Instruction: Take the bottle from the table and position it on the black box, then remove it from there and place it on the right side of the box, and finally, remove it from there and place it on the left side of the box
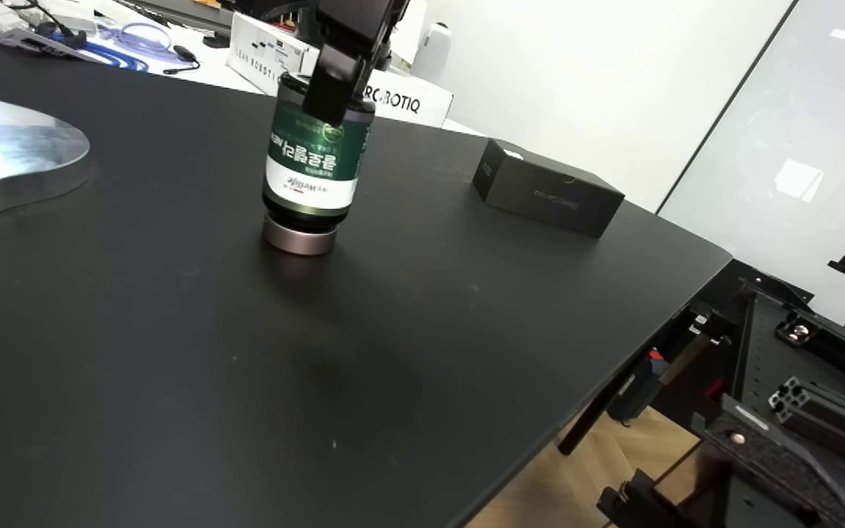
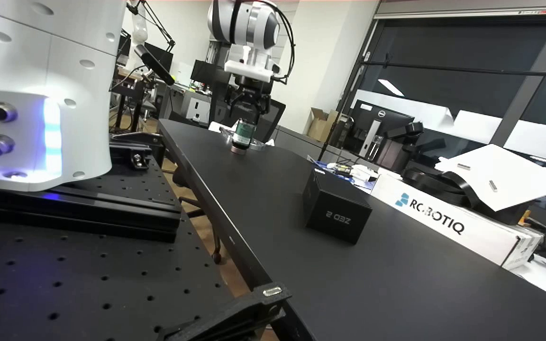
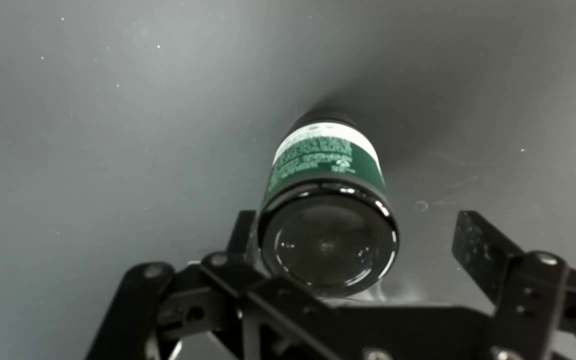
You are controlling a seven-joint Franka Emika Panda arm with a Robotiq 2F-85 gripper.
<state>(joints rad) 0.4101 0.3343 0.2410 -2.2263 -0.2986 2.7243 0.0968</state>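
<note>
Likely light, stiff and rather slick, the green-labelled bottle stands upside down on the black tabletop within the wide-spread Robotiq gripper, and would best be clasped squarely around its straight-sided body.

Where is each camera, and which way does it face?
Wrist view: behind the open claw, facing down at the bottle; both fingers show.
An exterior view: just higher than the table, looking across it at bottle and black box; part of the claw shows.
An exterior view: near the robot's base, looking along the table; base, arm and claw show.
Both exterior views share the bottle, black box and table.
</note>
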